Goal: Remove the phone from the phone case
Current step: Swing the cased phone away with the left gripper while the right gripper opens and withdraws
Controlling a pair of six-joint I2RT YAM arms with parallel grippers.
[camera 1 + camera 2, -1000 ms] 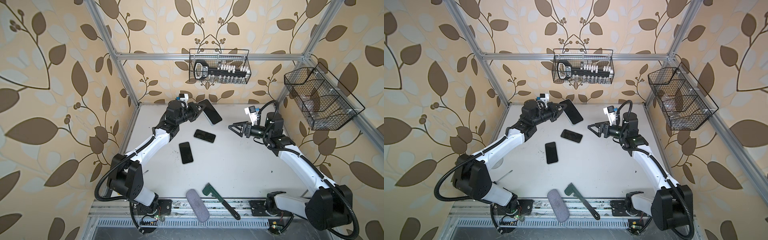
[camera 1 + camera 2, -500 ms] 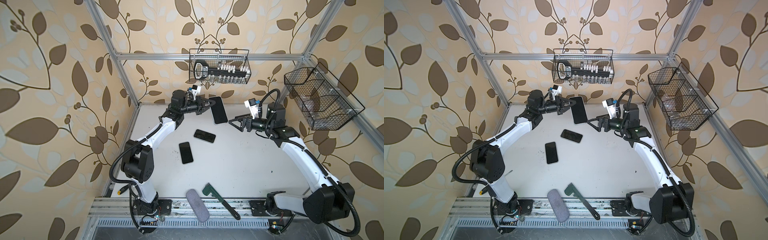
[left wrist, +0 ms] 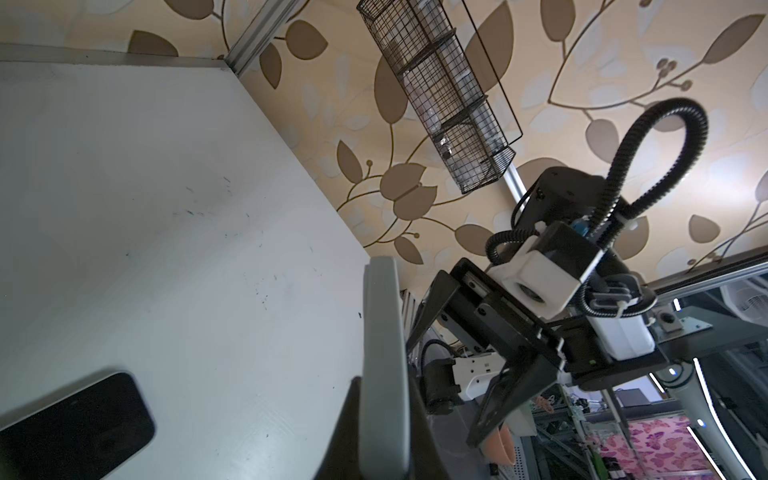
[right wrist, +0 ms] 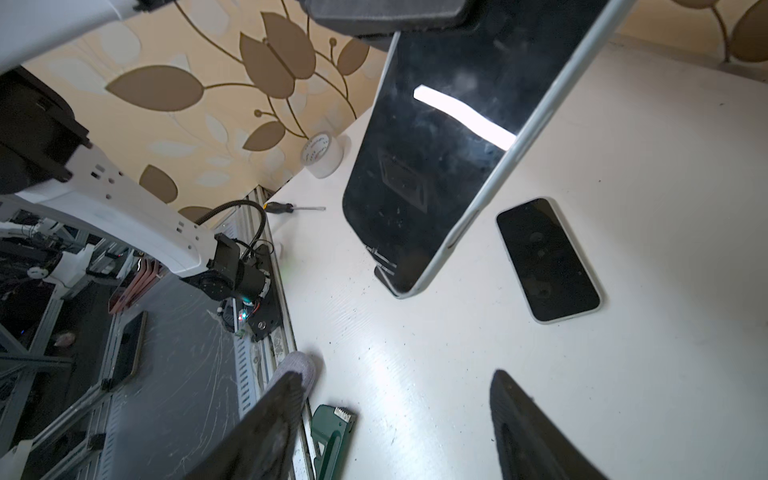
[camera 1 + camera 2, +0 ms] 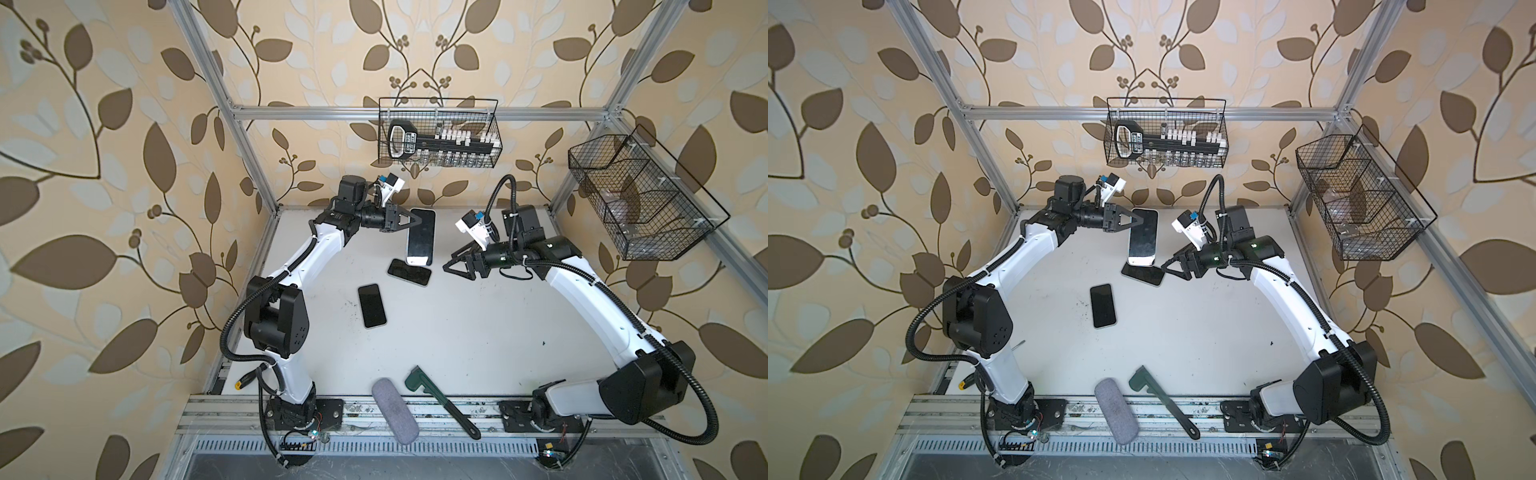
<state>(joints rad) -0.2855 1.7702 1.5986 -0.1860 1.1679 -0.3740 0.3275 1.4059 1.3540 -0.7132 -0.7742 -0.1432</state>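
Phone (image 5: 420,237) in a pale case (image 3: 382,374), one of three phones in view, hangs upright above the back of the tabletop (image 5: 457,332), pinched at its upper end by the closed left gripper (image 5: 417,221). There is one white tabletop, two arms and two wire baskets: one basket (image 5: 438,133) on the back wall and another (image 5: 640,199) on the right wall, whose contents are too faint to make out. The right gripper (image 5: 451,262) hovers with its jaws apart and nothing between them, just beside the phone's lower end. A second phone (image 5: 409,272) lies flat, screen up, under that lower end, and in a top view the hanging phone covers part of it (image 5: 1143,275). A third phone (image 5: 372,306) lies flat nearer the middle, apart from the others. At the front edge lie one grey pouch (image 5: 395,411) and one green wrench (image 5: 440,401), side by side and not touching. One tape roll (image 4: 322,154) and one screwdriver (image 4: 291,208) sit by the left wall. The left wrist view shows the case only edge-on, so the screen is hidden there. In the right wrist view the phone's upper end is cut off, and the right gripper's fingers (image 4: 282,399) run off the frame.
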